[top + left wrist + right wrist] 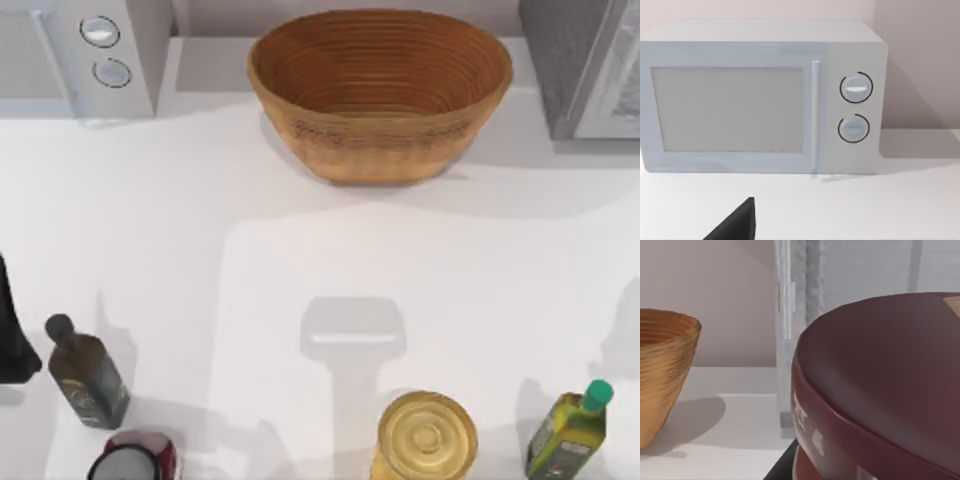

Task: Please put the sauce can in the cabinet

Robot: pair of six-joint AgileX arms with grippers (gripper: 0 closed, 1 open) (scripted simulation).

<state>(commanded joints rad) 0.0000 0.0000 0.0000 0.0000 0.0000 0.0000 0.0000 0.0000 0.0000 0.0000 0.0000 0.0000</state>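
Dark maroon, the flat top of the sauce can [880, 380] looms right at the right wrist camera, facing the grey cabinet [865, 275] at the table's far right. I judge it is being carried; whether that gripper clamps it, I cannot tell. Next: reaching the cabinet.

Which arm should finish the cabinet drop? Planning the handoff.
Right, probably: in its wrist view the sauce can sits close up with the cabinet just behind. The left wrist faces the microwave.
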